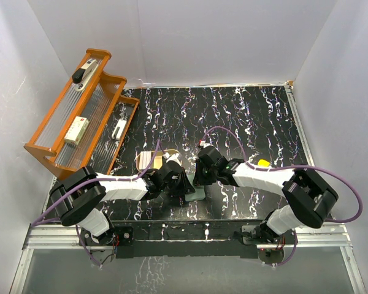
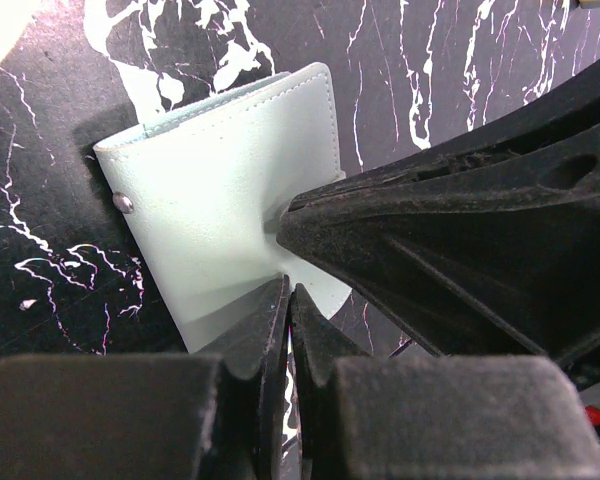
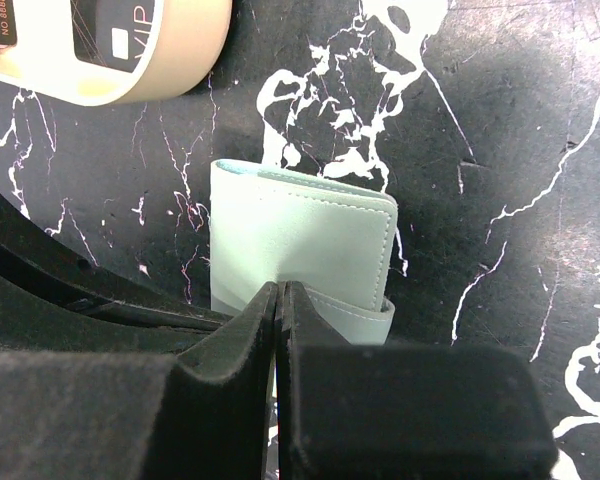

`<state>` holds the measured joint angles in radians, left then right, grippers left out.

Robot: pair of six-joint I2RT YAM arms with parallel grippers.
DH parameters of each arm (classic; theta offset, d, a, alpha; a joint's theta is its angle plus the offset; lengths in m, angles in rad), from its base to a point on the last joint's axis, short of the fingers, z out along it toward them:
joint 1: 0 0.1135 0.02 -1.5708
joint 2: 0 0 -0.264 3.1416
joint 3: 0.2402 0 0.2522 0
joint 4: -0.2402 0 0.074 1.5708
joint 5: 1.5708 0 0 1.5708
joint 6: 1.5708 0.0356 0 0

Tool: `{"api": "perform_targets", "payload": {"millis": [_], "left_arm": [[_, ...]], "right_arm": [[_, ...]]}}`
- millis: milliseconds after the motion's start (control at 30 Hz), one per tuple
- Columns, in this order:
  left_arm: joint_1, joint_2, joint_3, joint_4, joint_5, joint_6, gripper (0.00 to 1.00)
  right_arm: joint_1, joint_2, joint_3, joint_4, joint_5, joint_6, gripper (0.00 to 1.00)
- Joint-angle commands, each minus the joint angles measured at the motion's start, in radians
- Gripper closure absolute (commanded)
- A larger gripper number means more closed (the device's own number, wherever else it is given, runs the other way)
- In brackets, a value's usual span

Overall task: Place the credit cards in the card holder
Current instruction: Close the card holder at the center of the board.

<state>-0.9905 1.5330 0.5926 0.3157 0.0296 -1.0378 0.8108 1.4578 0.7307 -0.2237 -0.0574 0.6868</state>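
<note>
We see the card holder (image 3: 300, 230) lying folded on the counter (image 1: 251, 116), near the middle of its near edge. The left hand (image 2: 287, 285) and the right hand (image 3: 278, 290) are both fully closed. Their tips rest on its edges, close together. The credit cards (image 3: 110, 30) lie in a tan dish (image 3: 180, 60) nearby. Toward the far edge the counter has open room.

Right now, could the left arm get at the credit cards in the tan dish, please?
Probably, but not at once: the tan dish holding the credit cards lies beside the left gripper with nothing between them, yet that gripper is shut on the card holder and would have to let go first.
</note>
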Motion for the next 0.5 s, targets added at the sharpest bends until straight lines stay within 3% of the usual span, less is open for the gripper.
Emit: {"api": "perform_targets", "payload": {"millis": [0,167,300,467], "left_arm": [[-0.013,-0.003,-0.024,-0.072,-0.012,0.014,0.97],[-0.013,-0.048,0.005,-0.126,-0.019,0.015,0.9],[-0.011,-0.105,0.051,-0.195,-0.04,0.035,0.87],[-0.011,-0.139,0.101,-0.257,-0.082,0.062,0.81]], "right_arm": [[0.008,-0.012,0.012,0.008,-0.01,0.009,1.0],[0.008,-0.037,0.091,-0.116,0.055,-0.03,0.79],[0.0,-0.102,0.128,-0.185,0.107,-0.074,0.73],[-0.04,-0.152,0.103,-0.184,0.068,-0.098,0.7]]}}
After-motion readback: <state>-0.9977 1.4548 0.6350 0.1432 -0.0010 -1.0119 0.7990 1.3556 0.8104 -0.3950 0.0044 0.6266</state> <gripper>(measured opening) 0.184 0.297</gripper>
